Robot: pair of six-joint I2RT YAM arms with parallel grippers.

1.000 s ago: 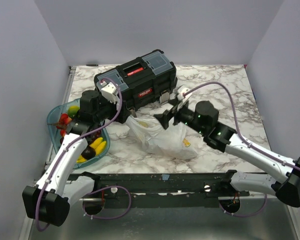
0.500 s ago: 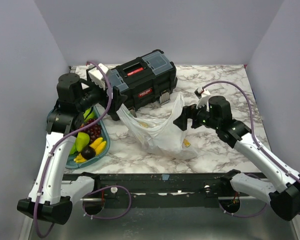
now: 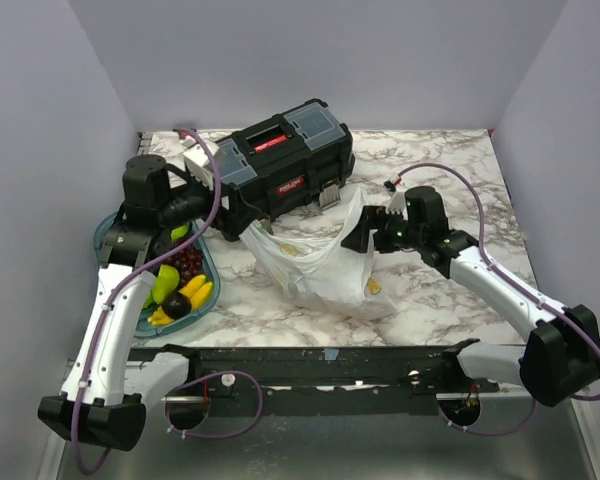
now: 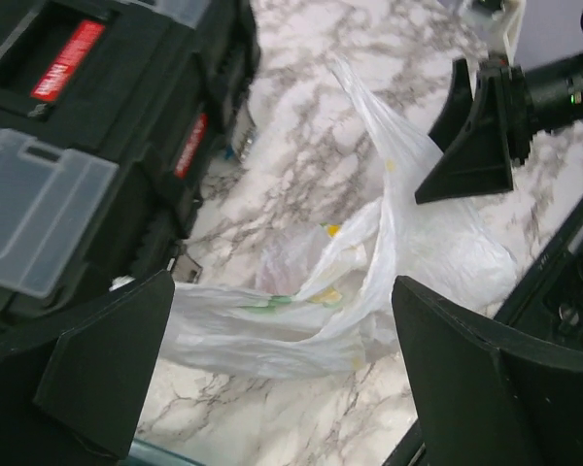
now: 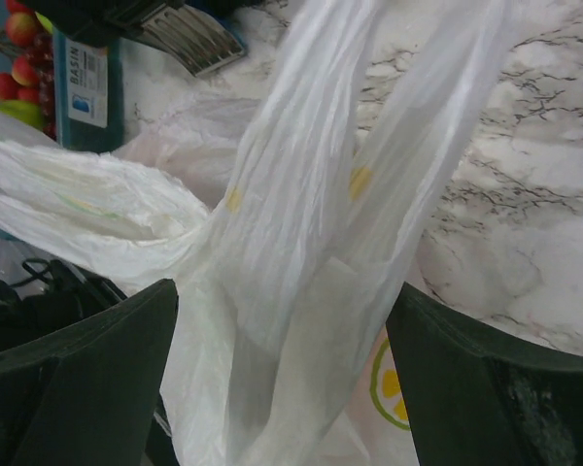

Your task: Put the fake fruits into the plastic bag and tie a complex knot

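The plastic bag (image 3: 320,268) lies crumpled on the marble in front of the toolbox, one handle standing up at its right. Its printed yellow-green marks show through. Fake fruits (image 3: 175,285), green, yellow, red and dark purple, lie in the teal tray (image 3: 108,240) at the left. My left gripper (image 3: 225,210) hovers by the toolbox's left front, open. In the left wrist view the bag (image 4: 301,320) lies below the spread fingers (image 4: 107,359). My right gripper (image 3: 360,232) is open at the raised handle. The right wrist view shows that handle (image 5: 311,243) passing between its spread fingers (image 5: 496,388).
A black toolbox (image 3: 280,165) with grey-blue lids stands behind the bag, close to the left gripper. Its metal latch (image 5: 185,34) shows in the right wrist view, with red fruits (image 5: 19,58) beyond. A black rail (image 3: 320,360) runs along the near edge.
The grippers have moved, the left upward, the right downward at the bag's right handle. The left jaws have opened wider. The bag's mouth is spread.
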